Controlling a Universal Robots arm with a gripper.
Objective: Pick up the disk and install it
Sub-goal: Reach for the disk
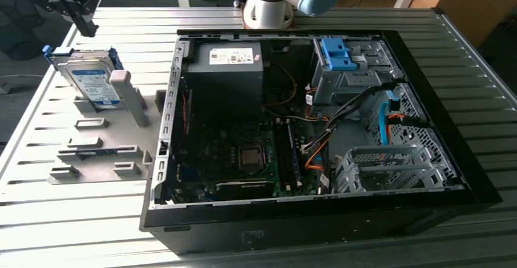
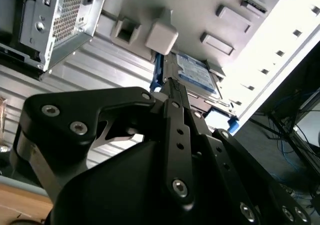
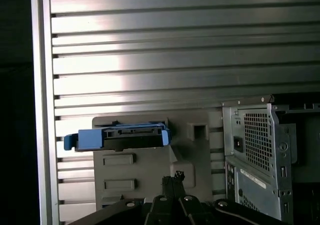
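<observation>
Exterior view: one disk (image 1: 91, 80), one hand (image 1: 86, 28)

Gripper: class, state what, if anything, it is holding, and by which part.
Nothing is held. The gripper hangs shut and apart from the disk, which stands on edge in the grey rack, not gripped anywhere.

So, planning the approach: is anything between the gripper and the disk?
No. In the exterior view the stretch between the gripper and the disk is bare; only table slats show behind it.

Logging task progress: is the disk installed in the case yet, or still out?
Still out. The disk stands on edge in the grey holder beside the open case; the hand is apart from it.
</observation>
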